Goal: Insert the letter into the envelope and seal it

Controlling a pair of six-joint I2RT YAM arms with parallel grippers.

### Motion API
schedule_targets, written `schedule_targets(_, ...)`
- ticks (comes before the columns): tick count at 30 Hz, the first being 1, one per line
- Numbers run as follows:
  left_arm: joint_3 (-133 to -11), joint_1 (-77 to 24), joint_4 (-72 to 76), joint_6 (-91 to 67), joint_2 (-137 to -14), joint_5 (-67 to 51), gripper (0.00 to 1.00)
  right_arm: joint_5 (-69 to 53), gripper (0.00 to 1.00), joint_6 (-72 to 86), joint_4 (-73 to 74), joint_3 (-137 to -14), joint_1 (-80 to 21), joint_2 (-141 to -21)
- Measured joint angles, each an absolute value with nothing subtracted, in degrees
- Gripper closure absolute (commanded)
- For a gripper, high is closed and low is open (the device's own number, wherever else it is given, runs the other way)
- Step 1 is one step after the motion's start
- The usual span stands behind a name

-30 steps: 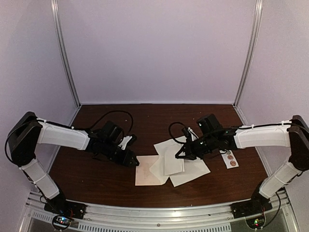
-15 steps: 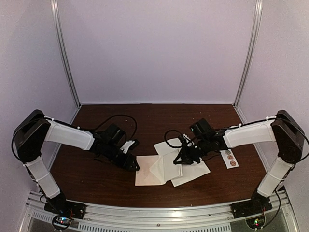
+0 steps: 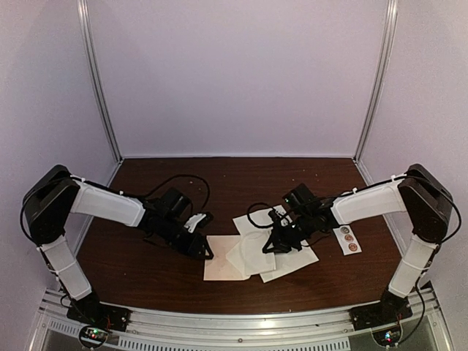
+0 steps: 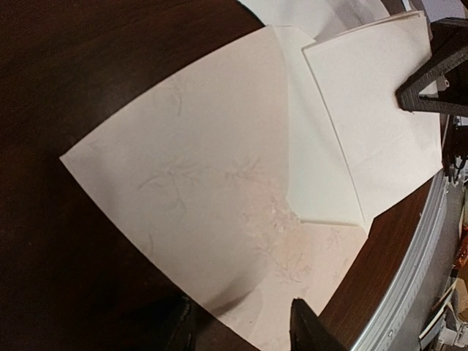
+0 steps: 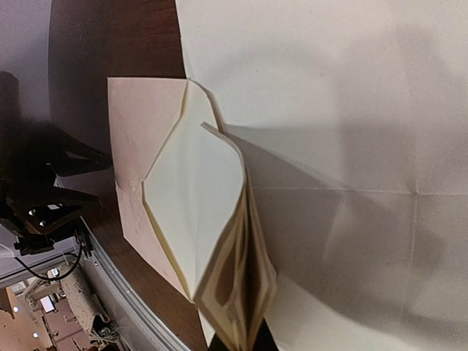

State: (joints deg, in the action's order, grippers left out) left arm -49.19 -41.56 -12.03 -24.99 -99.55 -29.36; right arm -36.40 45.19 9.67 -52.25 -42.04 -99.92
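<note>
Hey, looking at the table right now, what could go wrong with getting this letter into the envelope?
1. The letter is folded to about the envelope's size, so it may jam or crumple.
2. The left claw stands open at the envelope's edge, not pinning it, so the envelope could slide.
3. The right claw seems to pinch only an edge of the folded letter, which could slip free.
</note>
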Motion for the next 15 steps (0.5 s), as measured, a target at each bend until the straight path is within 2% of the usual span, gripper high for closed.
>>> schedule_targets(15, -49.34, -41.56, -11.62, -24.95, -100.09, -30.89, 0.57, -36.32, 1.0, 45.19, 10.0, -54.94, -43.48, -102.74)
